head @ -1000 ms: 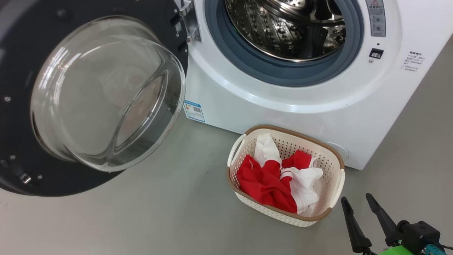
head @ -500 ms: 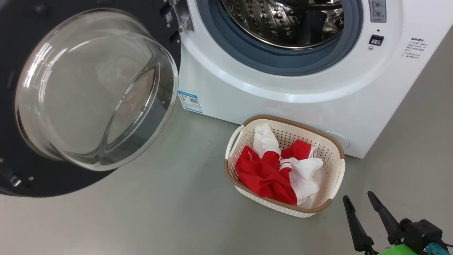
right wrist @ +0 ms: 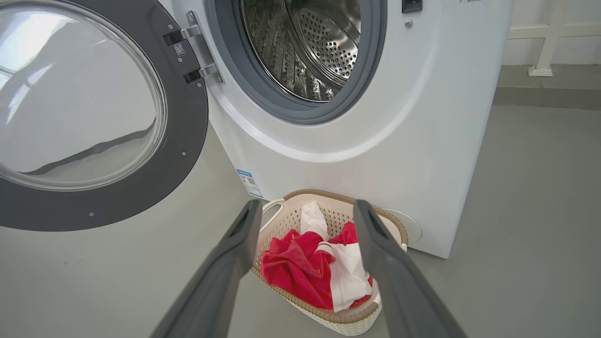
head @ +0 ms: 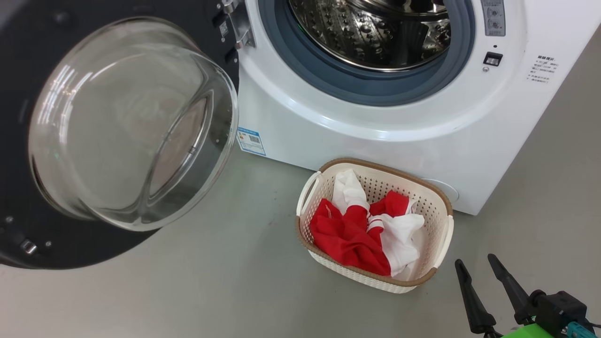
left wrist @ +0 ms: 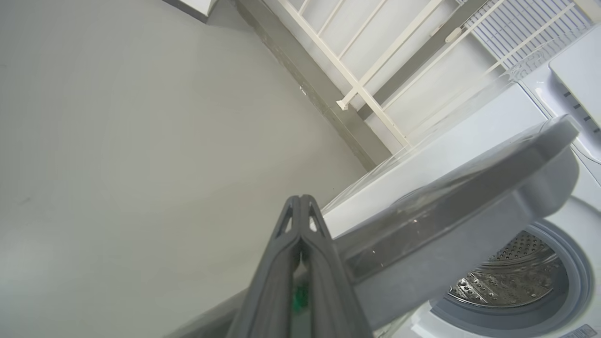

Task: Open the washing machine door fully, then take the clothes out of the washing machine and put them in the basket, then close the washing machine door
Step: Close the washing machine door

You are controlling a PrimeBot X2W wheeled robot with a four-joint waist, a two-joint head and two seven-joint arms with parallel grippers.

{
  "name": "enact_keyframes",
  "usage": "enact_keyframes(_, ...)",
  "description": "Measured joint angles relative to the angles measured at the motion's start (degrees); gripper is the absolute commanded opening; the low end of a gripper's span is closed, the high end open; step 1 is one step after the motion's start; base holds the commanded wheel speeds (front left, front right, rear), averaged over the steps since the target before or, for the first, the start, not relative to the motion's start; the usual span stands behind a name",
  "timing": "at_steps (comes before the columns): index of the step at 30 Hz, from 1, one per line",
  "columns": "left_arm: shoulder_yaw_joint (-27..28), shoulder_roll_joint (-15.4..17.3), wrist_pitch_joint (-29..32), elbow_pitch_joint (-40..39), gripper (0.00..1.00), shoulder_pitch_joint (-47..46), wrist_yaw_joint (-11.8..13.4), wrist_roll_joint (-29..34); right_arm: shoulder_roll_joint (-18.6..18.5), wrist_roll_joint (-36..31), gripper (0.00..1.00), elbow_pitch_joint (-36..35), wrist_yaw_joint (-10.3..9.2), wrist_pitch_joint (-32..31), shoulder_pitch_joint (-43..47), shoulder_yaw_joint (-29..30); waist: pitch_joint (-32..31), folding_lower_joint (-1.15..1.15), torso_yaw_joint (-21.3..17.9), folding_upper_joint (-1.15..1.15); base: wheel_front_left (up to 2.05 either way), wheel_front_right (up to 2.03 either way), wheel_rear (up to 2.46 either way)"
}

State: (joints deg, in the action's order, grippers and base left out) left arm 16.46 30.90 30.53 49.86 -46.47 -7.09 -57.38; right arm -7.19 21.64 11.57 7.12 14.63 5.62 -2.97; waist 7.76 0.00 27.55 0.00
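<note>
The washing machine door [head: 131,126] stands swung wide at the left of the washing machine [head: 375,145], its glass bowl facing out. The red and white clothes [head: 347,234] lie heaped in the basket [head: 357,276] on the grey floor [head: 235,281], just before the machine. The right gripper [head: 474,260] hovers near the basket, fingers spread and empty. The left gripper [left wrist: 300,199], fingers pressed together on nothing, sits by the door's outer edge.

- Smooth grey floor [head: 225,291] lies evenly lit beneath the right end effector [head: 474,261].
- Beyond the left end effector [left wrist: 300,203], a white bar railing [left wrist: 357,87] stands against a pale wall [left wrist: 368,51] with grey skirting [left wrist: 345,124].
</note>
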Motion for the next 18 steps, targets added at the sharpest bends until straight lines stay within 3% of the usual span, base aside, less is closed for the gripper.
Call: enact_keyframes(18,-7.19,2.00,13.37,-19.81,0.00,14.29,0.02,-14.14,1.18,0.00,1.00,0.16,-0.01,0.00,1.46,0.07,-4.62,0.00,-0.45,0.00,0.00,0.00,0.00)
